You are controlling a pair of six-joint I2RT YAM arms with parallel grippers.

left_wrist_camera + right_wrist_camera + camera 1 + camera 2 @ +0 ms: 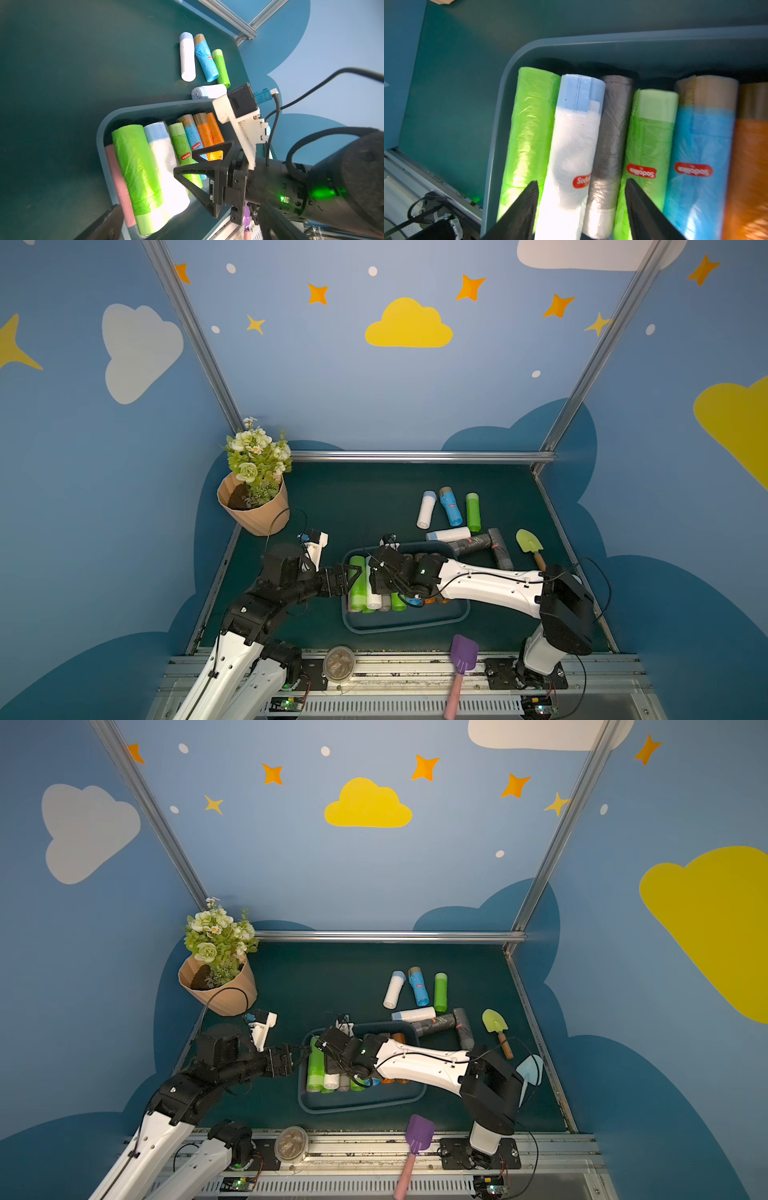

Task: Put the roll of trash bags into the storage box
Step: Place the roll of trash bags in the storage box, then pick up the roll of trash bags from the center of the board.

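Observation:
The dark blue-teal storage box [403, 626] [361, 1104] sits mid-table with several rolls of trash bags lying side by side in it. My right gripper [380, 576] [581, 182] hangs open over the box's left part. Its fingers [529, 203] straddle a white roll [571, 149] and a grey roll [610, 145] without pressing on them. My left gripper [353, 578] [187, 224] stands wide open at the box's left rim, holding nothing. More rolls lie loose on the table behind the box: white [427, 509], blue [451, 506], green [473, 512] and dark grey [478, 543].
A tan flower pot [255, 510] stands at the back left. A green trowel [528, 545] lies right of the loose rolls. At the front edge are a purple scoop [463, 651] and a round lidded tub [338, 663]. A pale blue scoop [530, 1073] shows behind the right arm.

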